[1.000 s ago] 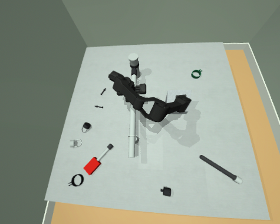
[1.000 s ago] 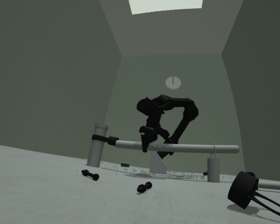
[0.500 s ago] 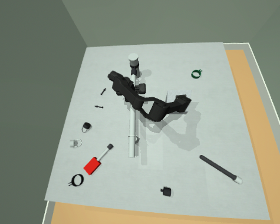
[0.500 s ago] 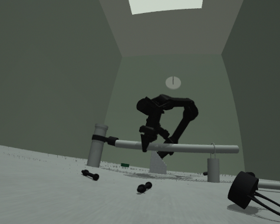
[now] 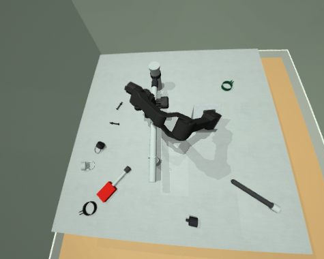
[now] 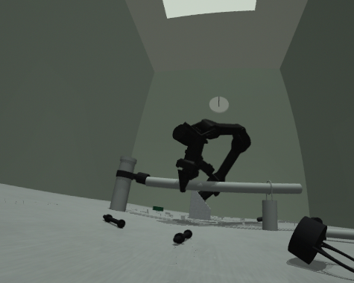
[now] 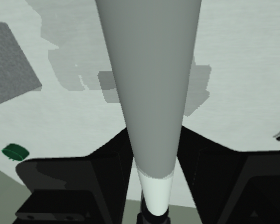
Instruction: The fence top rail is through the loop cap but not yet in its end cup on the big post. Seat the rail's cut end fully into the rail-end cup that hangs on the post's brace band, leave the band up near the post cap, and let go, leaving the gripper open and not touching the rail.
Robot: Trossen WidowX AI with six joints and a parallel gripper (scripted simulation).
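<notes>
The white rail [image 5: 153,140] [image 6: 241,187] [image 7: 153,75] runs nearly level from the big post through the thin wire loop above a short grey post [image 6: 270,215]. Its far end meets the mouth of the black end cup [image 5: 155,82] [image 6: 141,177] [image 7: 153,219]; how deep it sits inside is hidden. The cup hangs on the black brace band [image 6: 125,174], high on the big post [image 5: 154,65] [image 6: 121,194], a little under its cap. My gripper [image 6: 183,184] [image 7: 152,125] is shut on the rail, one finger on each side, nearer the cup than the loop. The arm hides it in the top view.
Two small dark bolts [image 5: 119,105] [image 5: 114,123] lie left of the rail. A red block [image 5: 106,191] with a white stem, a black ring band, a dark cap and a grey loop cap lie at the left. A green band [image 5: 227,85] and a dark bar [image 5: 253,193] lie right.
</notes>
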